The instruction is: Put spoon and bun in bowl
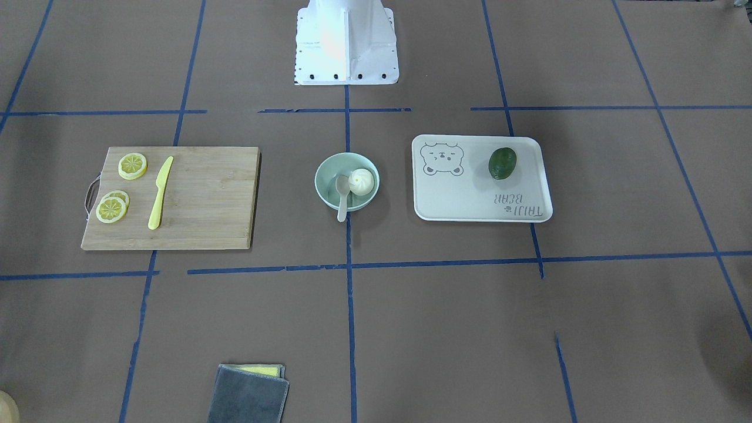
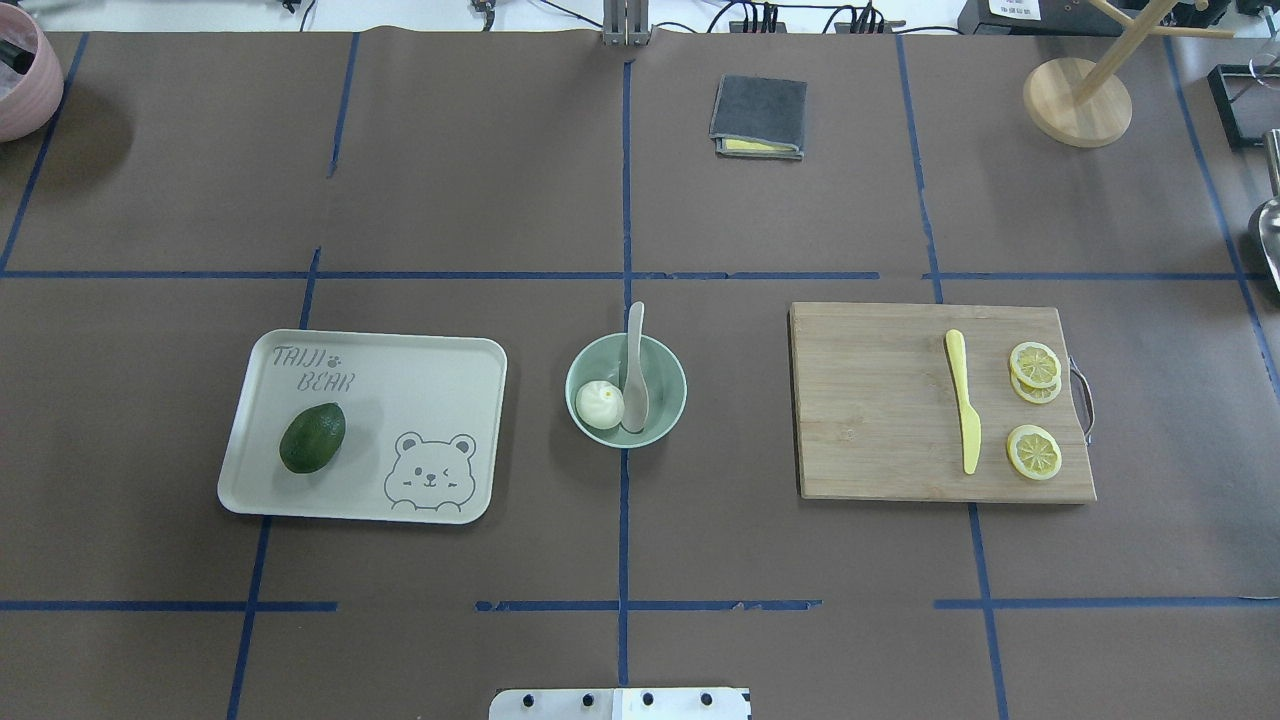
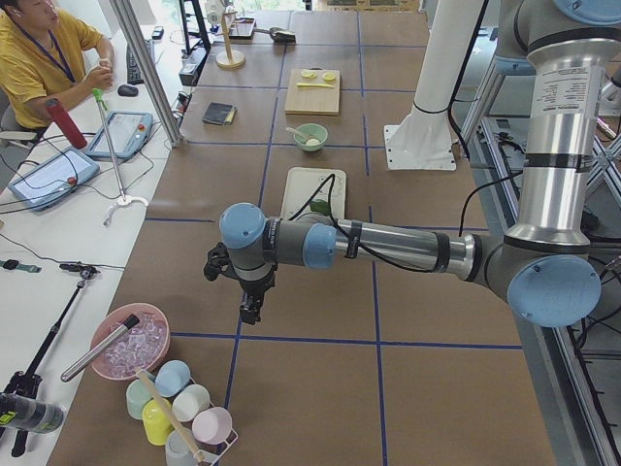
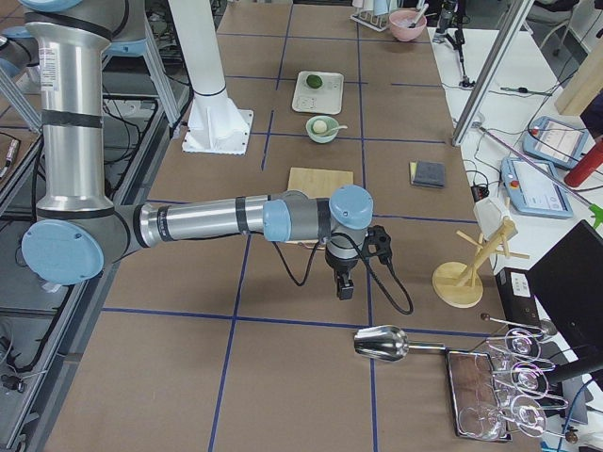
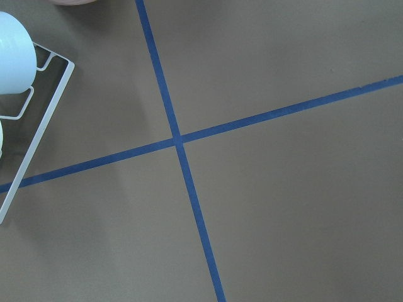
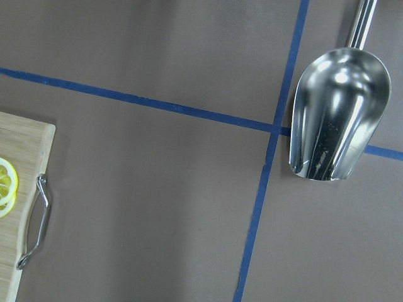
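Observation:
The pale mint-green bowl (image 1: 322,176) stands at the table's middle; it also shows in the overhead view (image 2: 672,378). The white bun (image 1: 361,181) (image 2: 600,404) lies inside it. The off-white spoon (image 1: 342,194) (image 2: 634,365) has its scoop in the bowl beside the bun, and its handle sticks out over the rim. My left gripper (image 3: 250,311) hangs over bare table far to the left of the bowl. My right gripper (image 4: 346,290) hangs far to the right of it. Both show only in the side views, and both are wide open.
A wooden cutting board (image 2: 880,400) holds a yellow knife (image 2: 963,400) and lemon slices (image 2: 1034,452). A white bear tray (image 2: 400,380) holds a green avocado (image 2: 312,437). A grey cloth (image 2: 759,116) lies at the far side. A metal scoop (image 6: 337,113) lies by the right gripper, a cup rack (image 5: 25,107) by the left.

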You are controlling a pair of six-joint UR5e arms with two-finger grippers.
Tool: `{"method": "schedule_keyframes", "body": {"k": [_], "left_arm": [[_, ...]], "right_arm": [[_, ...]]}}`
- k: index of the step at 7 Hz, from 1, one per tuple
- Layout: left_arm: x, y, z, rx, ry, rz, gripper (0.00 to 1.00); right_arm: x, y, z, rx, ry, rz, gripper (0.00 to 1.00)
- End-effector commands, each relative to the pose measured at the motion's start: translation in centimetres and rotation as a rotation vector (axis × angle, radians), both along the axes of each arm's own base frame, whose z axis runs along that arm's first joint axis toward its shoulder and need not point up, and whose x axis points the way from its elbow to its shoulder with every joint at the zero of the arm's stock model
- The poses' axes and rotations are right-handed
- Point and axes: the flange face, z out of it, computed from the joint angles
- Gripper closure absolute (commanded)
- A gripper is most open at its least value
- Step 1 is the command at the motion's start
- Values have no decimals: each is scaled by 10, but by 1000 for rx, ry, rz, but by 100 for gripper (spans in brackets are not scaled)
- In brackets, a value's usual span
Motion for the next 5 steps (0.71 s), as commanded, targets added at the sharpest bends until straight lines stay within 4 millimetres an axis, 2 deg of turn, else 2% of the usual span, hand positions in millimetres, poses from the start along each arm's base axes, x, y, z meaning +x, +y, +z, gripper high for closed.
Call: {"method": "schedule_keyframes", "body": {"k": [1, 3, 5], "left_arm": [[0, 0, -2, -1, 0, -1, 0], [-6, 1, 1, -13, -4, -14, 0], [-33, 7, 3, -58, -4, -64, 0]], "right_arm": [[0, 5, 3, -16, 3, 10, 0], [0, 0, 15, -32, 9, 10, 0], [-1, -1, 20, -43, 5, 8, 0]]}}
